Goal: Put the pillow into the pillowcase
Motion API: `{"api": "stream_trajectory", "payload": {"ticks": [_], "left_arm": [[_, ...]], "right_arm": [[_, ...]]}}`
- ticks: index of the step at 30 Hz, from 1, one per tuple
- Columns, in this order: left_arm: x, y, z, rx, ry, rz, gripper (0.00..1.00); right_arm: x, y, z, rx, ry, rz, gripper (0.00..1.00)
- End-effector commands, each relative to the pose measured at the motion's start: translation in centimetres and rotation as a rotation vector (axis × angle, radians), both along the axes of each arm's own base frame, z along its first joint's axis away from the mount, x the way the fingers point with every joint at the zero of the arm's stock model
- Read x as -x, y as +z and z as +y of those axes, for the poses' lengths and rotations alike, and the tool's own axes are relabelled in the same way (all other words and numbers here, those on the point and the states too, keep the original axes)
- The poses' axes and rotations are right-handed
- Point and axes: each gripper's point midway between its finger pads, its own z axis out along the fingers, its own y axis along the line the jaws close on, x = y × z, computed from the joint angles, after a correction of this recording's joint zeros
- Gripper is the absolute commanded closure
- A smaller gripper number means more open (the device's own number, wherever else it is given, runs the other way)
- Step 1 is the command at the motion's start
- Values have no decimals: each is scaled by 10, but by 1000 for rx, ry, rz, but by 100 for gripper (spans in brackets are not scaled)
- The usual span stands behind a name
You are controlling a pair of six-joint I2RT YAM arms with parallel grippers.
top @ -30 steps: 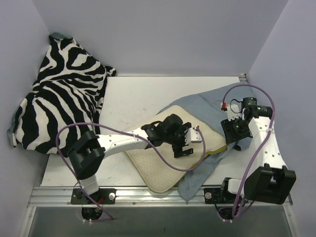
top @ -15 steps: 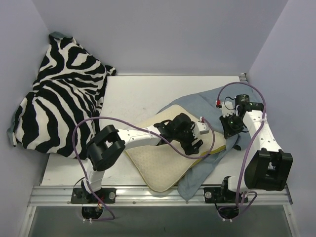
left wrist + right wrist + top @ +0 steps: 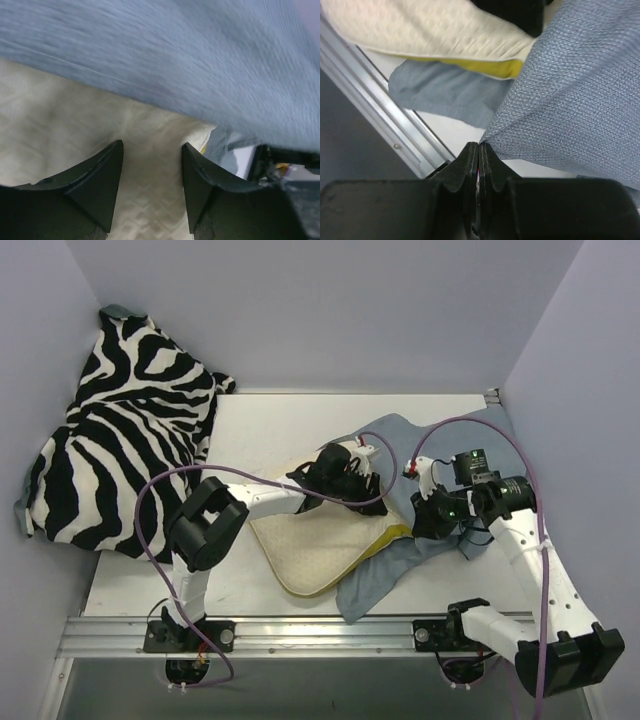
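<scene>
The cream pillow [image 3: 315,545] lies mid-table, its yellow edge toward the right. Its far right end sits at the mouth of the grey-blue pillowcase [image 3: 400,440], which spreads behind and under it. My left gripper [image 3: 345,477] is open over that end of the pillow. In the left wrist view the gripper [image 3: 152,165] has its jaws apart above the bumpy pillow [image 3: 75,125], with the pillowcase [image 3: 190,55] stretched just ahead and above. My right gripper [image 3: 437,515] is shut on the pillowcase edge. The right wrist view shows the gripper [image 3: 479,148] pinching the cloth [image 3: 580,95] beside the pillow [image 3: 420,30].
A black-and-white zebra-print cloth [image 3: 120,440] is heaped at the back left against the wall. A metal rail [image 3: 320,635] runs along the table's near edge and also shows in the right wrist view [image 3: 375,117]. Purple cables loop over both arms.
My left gripper has drawn back toward the far side along the pillow, and the pillow shifted left. My right gripper has moved left, pulling the pillowcase edge toward the pillow's end.
</scene>
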Motion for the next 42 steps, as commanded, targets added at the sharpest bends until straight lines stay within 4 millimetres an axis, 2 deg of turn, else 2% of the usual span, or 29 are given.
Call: {"api": "stream_trajectory", "payload": {"ticks": [1,2,3,5,6,7,9,10,11,12,13,14,15,16,17,18,19,21,22,24,25,26,30,34,35,37,38,39,42], "left_arm": [[-14,39,-15,186,73,69,43],[-12,41,-16,207,73,81,43],[-10,43,-17,216,76,93,43],[-5,60,-15,249,56,92,41],[-3,62,-9,247,50,89,39],[-2,84,-1,272,33,40,33],[-11,92,27,224,47,8,24],[-17,112,43,210,33,-87,20],[-16,101,62,119,42,-52,12],[-39,100,91,67,97,-65,9],[-56,113,106,25,91,-174,5],[-63,98,129,-72,114,-149,2],[-87,92,157,-139,165,-178,3],[-110,91,171,-197,148,-250,3],[-115,80,185,-245,139,-223,3],[-125,77,193,-259,134,-232,3],[-140,58,209,-291,135,-219,3],[-147,52,215,-307,95,-198,3],[-147,35,214,-303,44,-166,3],[-141,26,209,-290,-10,-124,2],[-136,17,207,-277,-45,-99,3],[-122,14,200,-235,-98,-52,3],[-93,-2,190,-169,-182,51,3],[-72,-1,181,-72,-254,119,3],[-68,-1,178,-56,-268,124,8],[-67,-7,172,-67,-286,123,31],[-67,-8,172,-78,-291,122,61],[-69,-8,172,-91,-293,102,73],[-78,5,175,-139,-313,-36,100]], "right_arm": [[33,-18,16,-69,-15,187,100],[27,-33,14,-56,-44,238,100],[12,-42,16,-52,-53,215,100],[5,-68,14,-17,-82,309,100],[3,-73,15,-10,-82,340,100],[3,-79,15,-2,-90,376,100],[1,-88,15,13,-87,416,100],[1,-89,15,17,-85,421,100],[2,-91,15,21,-80,425,100],[5,-95,13,61,-67,432,100],[8,-99,12,88,-54,440,100],[12,-106,10,119,-39,470,100],[17,-111,6,172,-14,490,100],[19,-116,2,209,-11,509,100],[22,-124,-1,239,-8,552,100],[24,-126,-4,258,-4,572,100],[23,-130,-10,299,-6,582,100],[23,-137,-14,335,-3,608,100],[22,-139,-17,355,-2,613,100],[22,-142,-23,390,2,621,100],[23,-143,-23,393,1,627,100],[25,-143,-23,393,3,638,100],[33,-142,-18,386,12,662,100],[36,-144,-11,385,17,658,100],[37,-144,-9,383,18,660,100],[34,-141,0,355,25,648,100],[32,-136,4,336,17,632,100],[29,-132,8,315,12,615,98],[10,-89,20,187,-2,522,69]]}}
